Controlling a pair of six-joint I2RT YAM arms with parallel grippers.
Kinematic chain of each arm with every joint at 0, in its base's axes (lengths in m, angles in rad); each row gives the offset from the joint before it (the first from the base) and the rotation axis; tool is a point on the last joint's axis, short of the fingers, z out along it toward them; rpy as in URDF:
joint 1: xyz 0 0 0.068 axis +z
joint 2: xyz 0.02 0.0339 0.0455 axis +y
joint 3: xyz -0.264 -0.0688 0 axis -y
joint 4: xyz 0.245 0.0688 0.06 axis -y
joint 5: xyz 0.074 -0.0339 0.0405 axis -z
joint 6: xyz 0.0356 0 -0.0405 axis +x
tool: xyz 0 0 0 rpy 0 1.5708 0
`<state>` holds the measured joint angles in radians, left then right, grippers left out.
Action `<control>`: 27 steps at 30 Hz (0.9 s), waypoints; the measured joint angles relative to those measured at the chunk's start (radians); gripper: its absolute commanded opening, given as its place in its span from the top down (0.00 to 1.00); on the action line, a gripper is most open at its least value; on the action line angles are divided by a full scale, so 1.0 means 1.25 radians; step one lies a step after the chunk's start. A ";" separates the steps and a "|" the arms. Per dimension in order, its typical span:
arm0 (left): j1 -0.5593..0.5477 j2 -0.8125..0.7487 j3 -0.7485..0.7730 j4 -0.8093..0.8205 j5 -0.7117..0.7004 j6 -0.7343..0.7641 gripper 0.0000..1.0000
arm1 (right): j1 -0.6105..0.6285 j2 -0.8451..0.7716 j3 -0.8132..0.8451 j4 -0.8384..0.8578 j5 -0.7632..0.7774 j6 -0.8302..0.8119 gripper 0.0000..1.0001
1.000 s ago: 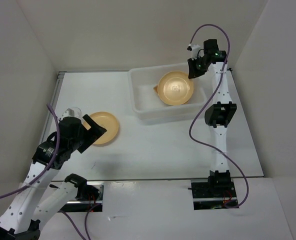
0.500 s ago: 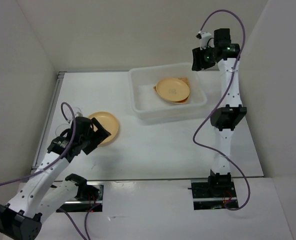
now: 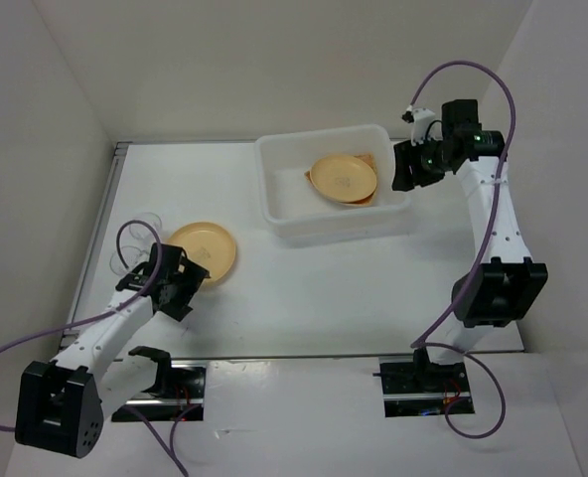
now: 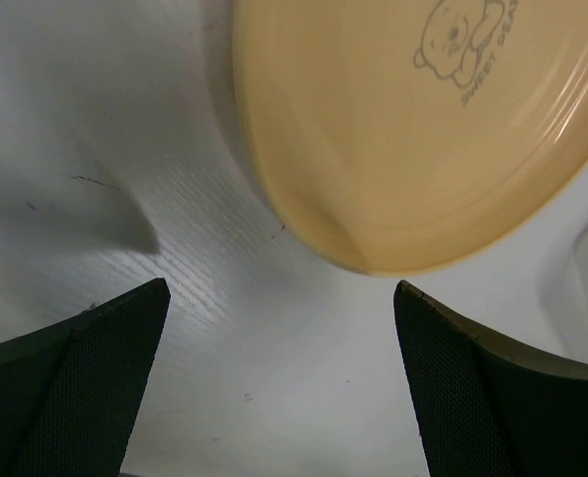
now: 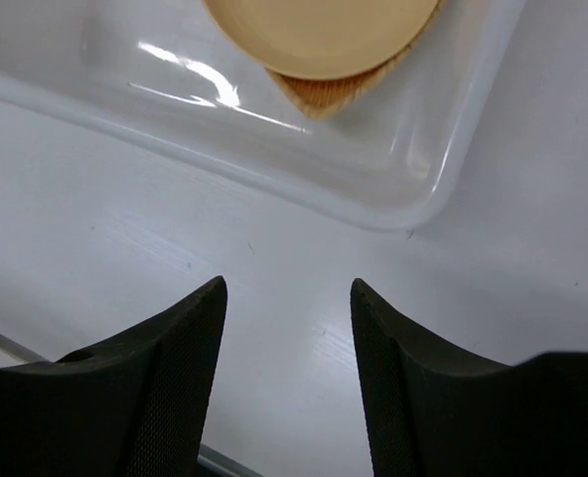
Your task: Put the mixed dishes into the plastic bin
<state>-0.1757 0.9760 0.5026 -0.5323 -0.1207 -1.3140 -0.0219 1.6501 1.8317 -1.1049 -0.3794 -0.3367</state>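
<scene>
One orange-yellow plate (image 3: 207, 250) lies on the table at the left. My left gripper (image 3: 191, 282) is open and empty, low over the table at the plate's near edge. In the left wrist view the plate (image 4: 403, 129) lies just beyond the open gripper (image 4: 279, 328). A second orange-yellow plate (image 3: 344, 179) lies in the plastic bin (image 3: 334, 221) on the tan woven plate (image 3: 370, 159). My right gripper (image 3: 404, 171) is open and empty just right of the bin. The right wrist view shows the bin's corner (image 5: 403, 189), the plate (image 5: 319, 30), the woven plate (image 5: 339, 91) and the open gripper (image 5: 289, 318). Two clear cups (image 3: 145, 223) (image 3: 123, 260) stand left of the left plate.
White walls close in the table on the left, back and right. A metal strip (image 3: 103, 214) runs along the table's left edge. The arm bases (image 3: 418, 383) sit at the near edge.
The plate that stood tilted in the bin under my right gripper now lies flat. My right gripper rose and moved to the bin's right side. My left gripper lowered to the table by the left plate.
</scene>
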 measured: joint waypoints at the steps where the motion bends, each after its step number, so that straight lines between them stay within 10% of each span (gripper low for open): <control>1: 0.008 0.005 -0.005 0.010 -0.004 -0.007 0.00 | 0.000 -0.012 -0.034 0.013 0.009 0.003 0.41; 12: 0.061 0.096 -0.029 0.144 0.002 -0.090 0.00 | -0.044 -0.168 -0.287 0.143 0.076 0.035 0.41; 24: 0.069 0.260 0.050 0.183 -0.009 -0.141 1.00 | -0.116 -0.192 -0.453 0.235 0.133 0.100 0.41; 27: 0.068 0.277 0.066 0.186 -0.009 -0.142 1.00 | -0.117 -0.194 -0.473 0.251 0.146 0.106 0.41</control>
<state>-0.0910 1.3224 0.5850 -0.3000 -0.1318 -1.4918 -0.1677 1.4071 1.2400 -0.7906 -0.1967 -0.2039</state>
